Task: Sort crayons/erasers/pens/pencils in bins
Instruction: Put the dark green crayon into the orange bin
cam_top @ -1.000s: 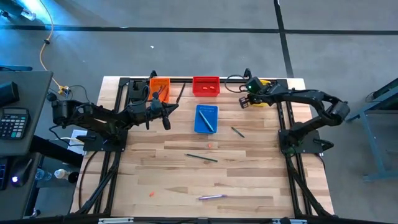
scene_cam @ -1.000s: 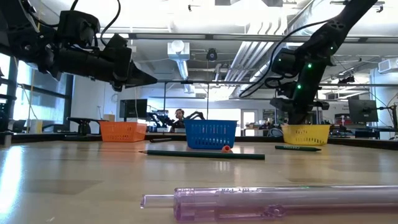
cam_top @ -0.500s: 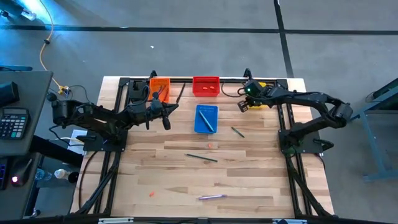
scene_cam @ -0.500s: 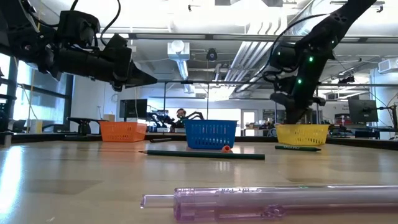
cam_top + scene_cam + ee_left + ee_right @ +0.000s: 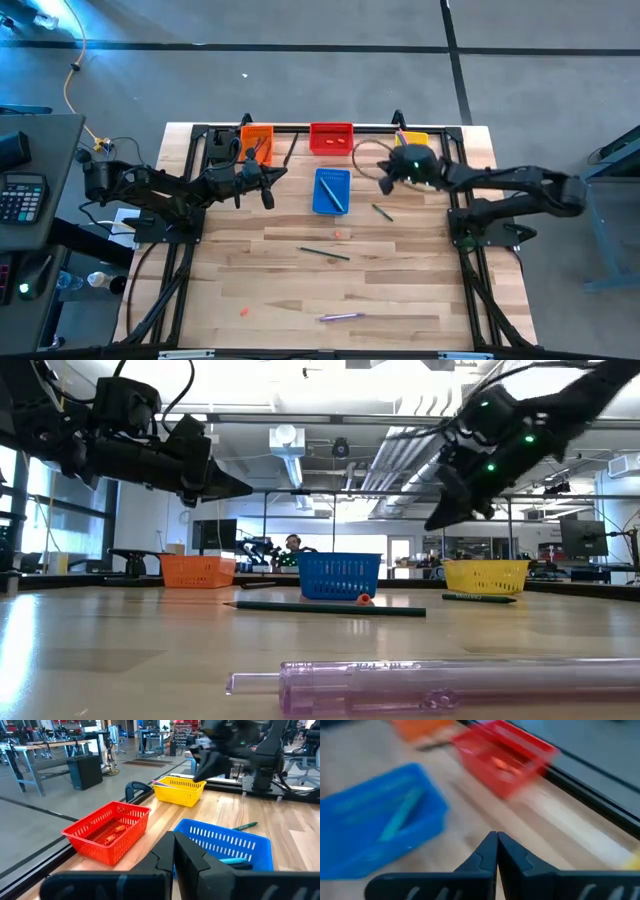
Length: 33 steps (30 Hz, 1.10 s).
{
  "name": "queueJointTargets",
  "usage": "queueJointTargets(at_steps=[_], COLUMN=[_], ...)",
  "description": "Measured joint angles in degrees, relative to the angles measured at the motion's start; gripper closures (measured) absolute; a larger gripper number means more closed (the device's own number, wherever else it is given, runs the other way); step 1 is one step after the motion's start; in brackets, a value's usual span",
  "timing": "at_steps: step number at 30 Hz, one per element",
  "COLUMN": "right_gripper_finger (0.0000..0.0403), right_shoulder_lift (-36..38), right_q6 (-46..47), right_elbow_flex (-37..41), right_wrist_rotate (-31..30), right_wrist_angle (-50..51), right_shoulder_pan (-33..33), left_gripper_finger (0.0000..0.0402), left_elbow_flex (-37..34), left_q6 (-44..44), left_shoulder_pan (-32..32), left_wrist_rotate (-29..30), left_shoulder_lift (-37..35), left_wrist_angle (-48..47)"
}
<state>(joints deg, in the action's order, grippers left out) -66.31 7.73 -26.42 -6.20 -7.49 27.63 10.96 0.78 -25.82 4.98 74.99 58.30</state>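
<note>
Your right pincer (image 5: 385,178), closed and empty, hangs between the blue bin (image 5: 332,190) and yellow bin (image 5: 414,139); next, open over the nearby pencil (image 5: 382,211). Left pincer (image 5: 268,190) waits closed.

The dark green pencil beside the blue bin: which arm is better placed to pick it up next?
Probably the right. Its end effector, fingers shut, hangs close to the pencil. The left end effector sits beyond the blue bin.
</note>
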Motion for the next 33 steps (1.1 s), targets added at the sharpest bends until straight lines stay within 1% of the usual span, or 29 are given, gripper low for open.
queueJointTargets(at_steps=[2, 4, 10, 16, 18, 20, 23, 24, 26, 28, 30, 33], right_gripper_finger=[0.0403, 0.0403, 0.0403, 0.0403, 0.0403, 0.0403, 0.0403, 0.0403, 0.0403, 0.0403, 0.0402, 0.0398], right_shoulder_lift=[1.0, 2.0, 2.8, 2.8, 2.8, 2.8, 2.8, 2.8, 2.8, 2.5, 2.1, 1.3], right_q6=[-0.3, -0.2, 0.1, -0.1, 0.9, 2.8, 5.9, 7.4, 11.2, 15.2, 18.3, 21.5], right_elbow_flex=[3.3, 5.5, 6.3, 6.3, 6.3, 6.3, 6.2, 5.7, 3.1, -0.4, -3.7, -7.1], right_wrist_rotate=[0.8, 0.8, 0.8, -0.3, -1.8, -4.7, -7.9, -8.6, -10.5, -12.9, -14.1, -14.3], right_wrist_angle=[-6.7, -10.5, -11.4, -14.3, -14.5, -13.8, -10.5, -7.8, 0.8, 11.7, 20.8, 27.9], right_shoulder_pan=[-2.8, -5.5, -12.8, -18.2, -20.1, -22.1, -24.7, -25.4, -26.7, -27.8, -28.7, -29.5], left_gripper_finger=[0.0401, 0.0401, 0.0401, 0.0401, 0.0401, 0.0401, 0.0401, 0.0401, 0.0401, 0.0401, 0.0401, 0.0401], left_elbow_flex=[0.0, 0.0, 0.0, 0.0, 0.0, 0.0, 0.0, 0.0, 0.0, 0.0, 0.0, 0.0], left_q6=[0.3, 0.3, 1.0, 1.0, 0.9, 0.9, 0.9, 0.9, 0.9, 0.9, 0.9, 0.9], left_shoulder_pan=[0.0, 0.0, 0.0, 0.0, 0.0, 0.0, 0.0, 0.0, 0.0, 0.0, 0.0, 0.0], left_wrist_rotate=[0.0, 0.0, 0.0, -0.3, -0.4, -1.1, -3.3, -3.7, -4.6, -4.8, -4.8, -4.8], left_shoulder_lift=[0.0, 0.0, 0.0, 0.0, 0.0, 0.0, 0.0, 0.0, 0.0, 0.0, 0.0, 0.0], left_wrist_angle=[-0.1, -0.2, -0.2, -0.2, -0.2, -0.2, -0.2, -0.2, -0.2, -0.2, -0.2, -0.2])
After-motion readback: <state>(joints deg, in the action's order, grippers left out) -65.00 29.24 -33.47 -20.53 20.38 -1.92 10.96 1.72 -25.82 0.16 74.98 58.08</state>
